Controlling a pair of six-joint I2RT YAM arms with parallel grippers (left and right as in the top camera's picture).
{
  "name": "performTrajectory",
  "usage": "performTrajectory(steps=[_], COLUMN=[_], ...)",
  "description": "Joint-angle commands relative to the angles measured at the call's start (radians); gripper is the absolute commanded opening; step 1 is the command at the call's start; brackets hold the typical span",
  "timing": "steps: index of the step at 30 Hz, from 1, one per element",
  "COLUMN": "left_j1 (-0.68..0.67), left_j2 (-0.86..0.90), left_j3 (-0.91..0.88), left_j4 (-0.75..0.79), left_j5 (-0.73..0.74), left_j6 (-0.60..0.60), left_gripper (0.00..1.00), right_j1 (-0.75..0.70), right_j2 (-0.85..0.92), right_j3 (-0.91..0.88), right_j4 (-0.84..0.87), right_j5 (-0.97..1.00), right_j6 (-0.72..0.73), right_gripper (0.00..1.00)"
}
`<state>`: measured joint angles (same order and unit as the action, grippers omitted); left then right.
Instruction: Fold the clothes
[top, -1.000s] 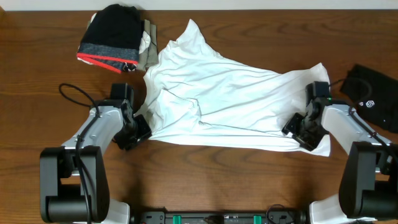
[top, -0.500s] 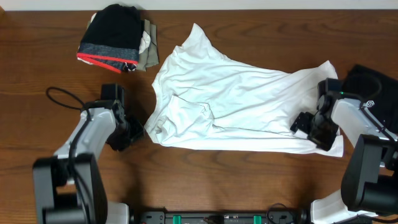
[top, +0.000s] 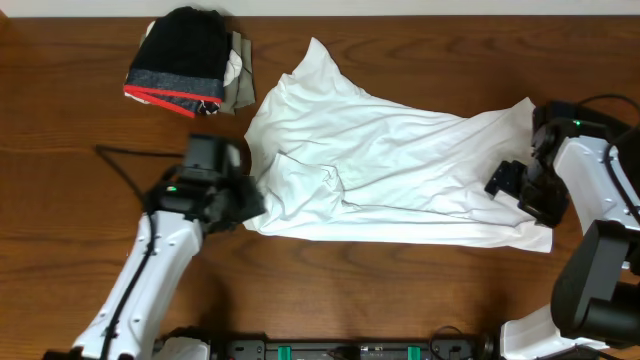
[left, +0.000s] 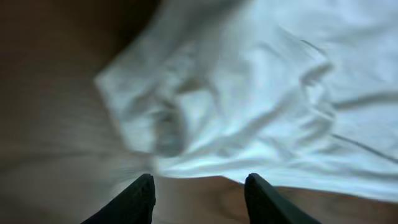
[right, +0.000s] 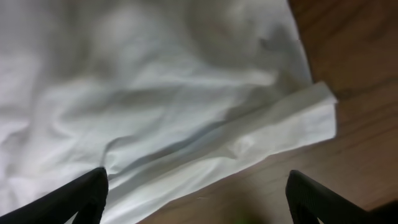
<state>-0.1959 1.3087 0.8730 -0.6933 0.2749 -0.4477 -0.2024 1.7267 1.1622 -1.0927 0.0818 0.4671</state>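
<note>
The clothes in play are a large white shirt (top: 380, 170), spread wrinkled across the middle of the wooden table (top: 400, 290). My left gripper (top: 240, 203) hovers at the shirt's lower left corner. In the left wrist view its jaws (left: 200, 182) are open over bare wood, and the crumpled shirt (left: 261, 93) corner lies just ahead of them. My right gripper (top: 512, 190) sits at the shirt's right end. The right wrist view shows it (right: 196, 177) wide open and empty, with the shirt (right: 155, 81) hem lying flat beneath and ahead of it.
A stack of folded clothes (top: 185, 60), black and grey with a red band, sits at the back left. A black cable (top: 125, 165) trails left of the left arm. Bare wood runs along the front edge.
The right gripper has opened wide and pulled back right, off the shirt's hem. The left arm has swung right, over the shirt's lower left corner. The shirt shifted slightly right.
</note>
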Motion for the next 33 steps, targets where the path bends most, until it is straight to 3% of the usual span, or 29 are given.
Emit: performTrajectory(steps=[1,7,15,33], left_j1=[-0.068,-0.145,-0.148,-0.131], left_j2=[0.062,0.2,0.287,0.409], left_j3=[0.01,0.01,0.01,0.01], left_j4=[0.022,0.072,0.167,0.366], left_j5=[0.033,0.077,0.074,-0.139], left_j6=[-0.029,-0.048,-0.047,-0.065], left_gripper=[0.49,0.48,0.48,0.48], right_j1=[-0.011,-0.012,-0.011,-0.011], right_j2=[-0.005,-0.005,-0.005,-0.005], right_j3=[-0.056,-0.13,-0.131,-0.145], right_j4=[0.003,0.06,0.043,0.029], right_j5=[0.005,-0.031,-0.034,-0.034], right_j6=[0.014,0.014,0.014,0.017], right_gripper=[0.89,0.88,0.89,0.89])
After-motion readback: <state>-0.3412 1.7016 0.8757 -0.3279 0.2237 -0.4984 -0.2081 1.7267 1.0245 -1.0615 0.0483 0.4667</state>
